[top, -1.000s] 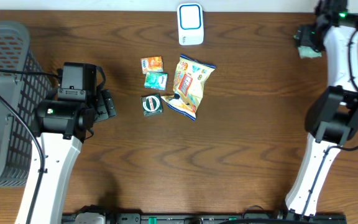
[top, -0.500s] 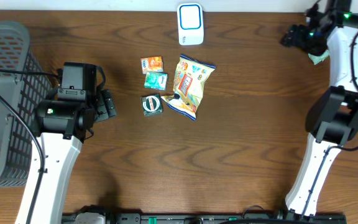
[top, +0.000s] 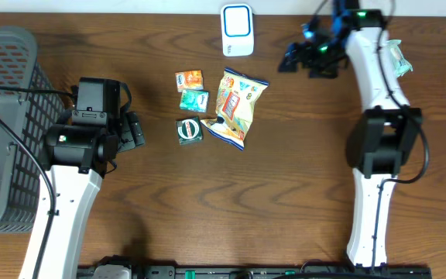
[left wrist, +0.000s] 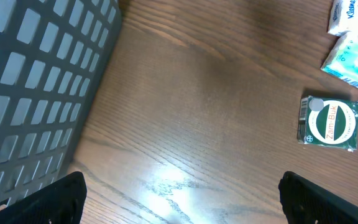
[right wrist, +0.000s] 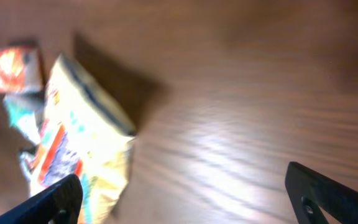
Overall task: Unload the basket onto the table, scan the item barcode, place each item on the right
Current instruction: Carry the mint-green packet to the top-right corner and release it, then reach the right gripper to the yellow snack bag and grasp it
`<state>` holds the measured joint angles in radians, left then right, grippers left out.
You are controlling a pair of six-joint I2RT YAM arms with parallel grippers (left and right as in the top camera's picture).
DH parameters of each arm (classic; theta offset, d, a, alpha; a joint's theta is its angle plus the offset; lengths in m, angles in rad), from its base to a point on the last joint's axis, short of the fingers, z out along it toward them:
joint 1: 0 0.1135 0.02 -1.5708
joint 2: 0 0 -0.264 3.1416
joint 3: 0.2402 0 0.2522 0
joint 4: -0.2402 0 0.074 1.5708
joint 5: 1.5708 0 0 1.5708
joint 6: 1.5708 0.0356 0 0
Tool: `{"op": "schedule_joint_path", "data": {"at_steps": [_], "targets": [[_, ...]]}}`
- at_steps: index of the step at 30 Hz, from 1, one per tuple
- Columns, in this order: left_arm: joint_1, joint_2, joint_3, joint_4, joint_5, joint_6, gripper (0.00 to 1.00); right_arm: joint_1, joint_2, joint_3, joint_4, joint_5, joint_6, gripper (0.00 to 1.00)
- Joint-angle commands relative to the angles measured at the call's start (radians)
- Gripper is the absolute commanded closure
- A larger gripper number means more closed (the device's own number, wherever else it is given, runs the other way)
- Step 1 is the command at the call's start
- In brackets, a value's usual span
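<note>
Bench [top: 269,201] of dark wood lies under both arms. Nearest, at about 9 o'clock from its middle, the left hand [top: 135,130] hangs over bare wood, jaws spread wide with nothing between them. Its wrist view shows the two fingertips [left wrist: 51,200] far apart at the lower corners. A grey mesh basket [top: 6,93] stands at this hand's 9 o'clock, on the bench's left edge.

At the left hand's 3 o'clock, near but apart, a small green Zam-Buk box [top: 189,130] lies flat, label up, with dark stripes along one short side. Just beside its 2 o'clock corner lies a yellow snack bag [top: 237,105], also flat. At 12 o'clock from the green box sits a teal packet [top: 194,99]. Just beyond that is an orange packet [top: 190,79]. Both are close by the bag's left edge.

Farther on, at 1 o'clock from the bag, the right hand [top: 294,56] hangs above the bench, open and empty. Its wrist view is blurred, yet the fingertips show wide apart at the lower corners. At this hand's 3 o'clock, past its own arm, a pale packet [top: 399,60] lies near the right edge. Farthest, at the bench's 12 o'clock, stands the white scanner [top: 238,29] with its blue-rimmed face, apart from the right hand.
</note>
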<state>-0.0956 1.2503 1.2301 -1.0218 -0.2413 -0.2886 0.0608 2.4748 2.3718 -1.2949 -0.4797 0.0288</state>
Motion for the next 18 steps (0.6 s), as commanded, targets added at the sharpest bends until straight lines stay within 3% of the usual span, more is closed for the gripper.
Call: {"op": "schedule_joint_path", "data": {"at_steps": [1,9,18], "targets": [[-0.002,0.004,0.016,-0.003,-0.003,-0.005,0.02,0.090,-0.026,-0.001,-0.045,0.017,-0.079,0.01],[-0.002,0.004,0.016,-0.002,-0.003,-0.005,0.02,0.213,-0.026,-0.090,0.063,0.077,-0.033,0.01],[-0.002,0.004,0.016,-0.002,-0.003,-0.005,0.02,0.217,-0.026,-0.245,0.228,0.181,0.105,0.01]]}}
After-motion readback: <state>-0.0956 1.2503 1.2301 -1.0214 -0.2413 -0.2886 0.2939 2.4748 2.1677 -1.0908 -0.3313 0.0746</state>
